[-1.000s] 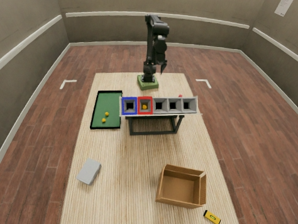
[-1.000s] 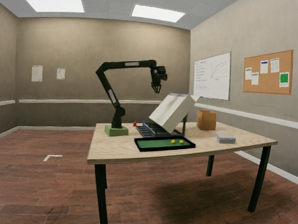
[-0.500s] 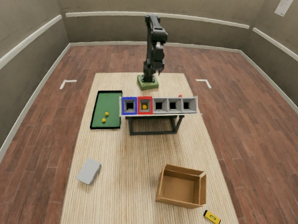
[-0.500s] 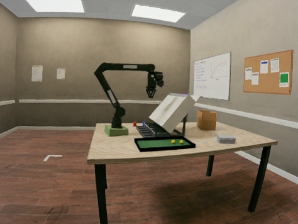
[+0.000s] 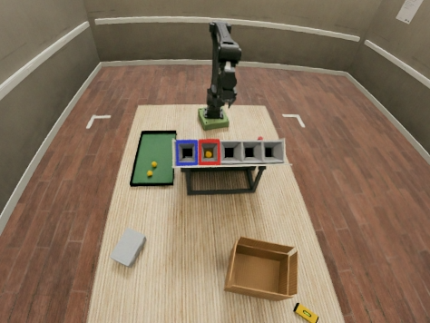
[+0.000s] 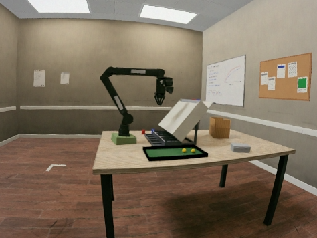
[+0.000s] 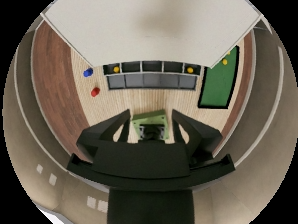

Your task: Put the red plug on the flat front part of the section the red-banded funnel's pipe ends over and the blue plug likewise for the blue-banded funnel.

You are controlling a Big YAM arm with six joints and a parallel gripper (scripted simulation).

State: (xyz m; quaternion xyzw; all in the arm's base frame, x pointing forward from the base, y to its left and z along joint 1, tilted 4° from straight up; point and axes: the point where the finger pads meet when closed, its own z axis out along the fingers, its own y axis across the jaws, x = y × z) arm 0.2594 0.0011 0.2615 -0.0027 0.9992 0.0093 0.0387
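A row of funnels tops the slanted white cover [image 5: 281,151] [image 6: 182,117] [image 7: 147,16]. The blue-banded funnel [image 5: 186,152] looks empty. A yellow marble [image 5: 208,154] sits in the mouth of the red-banded funnel [image 5: 218,152]. In the wrist view the sectioned tray [image 7: 152,82] [image 6: 160,138] lies below the cover, with small yellow spots in its far-left and far-right sections. The red plug [image 7: 95,91] [image 6: 143,132] [image 5: 259,137] and blue plug [image 7: 87,72] [image 6: 153,130] stand on the table beside it. My gripper [image 6: 159,100] [image 7: 151,112] [image 5: 226,102] is open and empty, high above the table behind the cover.
A green marble tray [image 5: 156,150] [image 6: 167,153] [image 7: 216,90] holds two yellow marbles [image 5: 154,163] [image 5: 150,172]. A cardboard box [image 5: 263,268] [image 6: 219,127], a grey block [image 5: 128,246] [image 6: 240,147] and a yellow tool [image 5: 306,312] lie on the table's front part. The arm's green base [image 5: 213,120] stands behind the cover.
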